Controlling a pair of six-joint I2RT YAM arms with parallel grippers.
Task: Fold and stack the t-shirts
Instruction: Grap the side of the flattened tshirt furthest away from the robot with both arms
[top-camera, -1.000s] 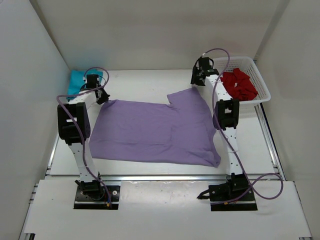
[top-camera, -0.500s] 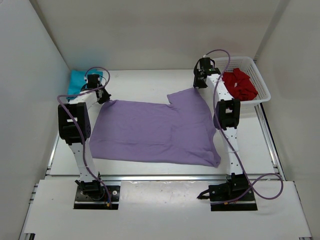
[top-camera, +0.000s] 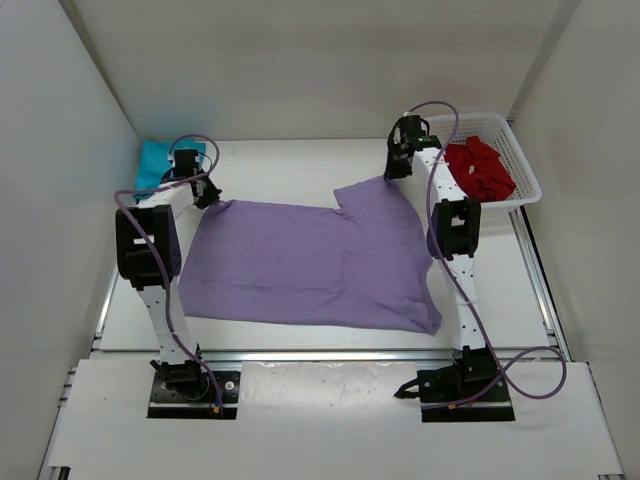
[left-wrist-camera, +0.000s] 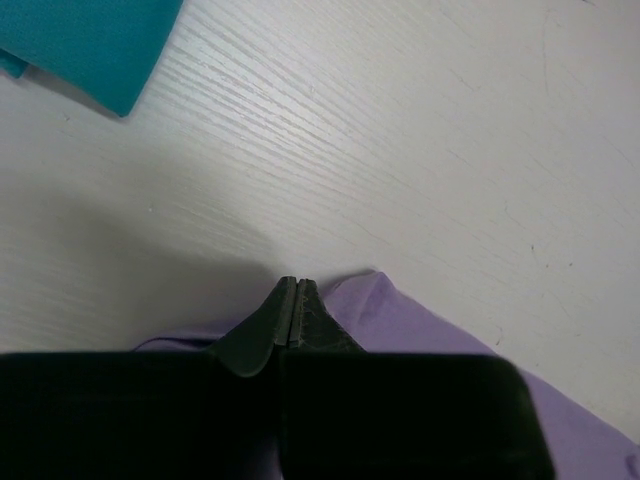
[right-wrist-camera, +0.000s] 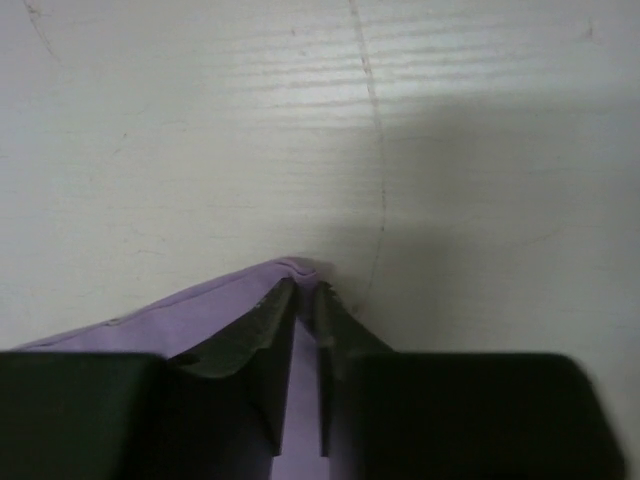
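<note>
Lavender shirt (top-camera: 310, 262) spread flat mid-table, unfolded; left gripper (left-wrist-camera: 293, 300) clenched on its far-left corner; right gripper (right-wrist-camera: 300, 300) astride the far-right corner, jaws narrowed with cloth between, pinch not clearly complete; teal shirt (top-camera: 160, 160) folded far left; red shirt (top-camera: 480, 168) heaped in basket (top-camera: 525, 180), untouched.

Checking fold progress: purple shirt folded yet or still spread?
Spread. The lavender shirt lies flat in one layer on the table, with no fold visible.

A white table (top-camera: 290, 160) holds a spread-out purple shirt (top-camera: 310, 265), a folded teal shirt (top-camera: 158, 160), and a white basket (top-camera: 525, 175).
</note>
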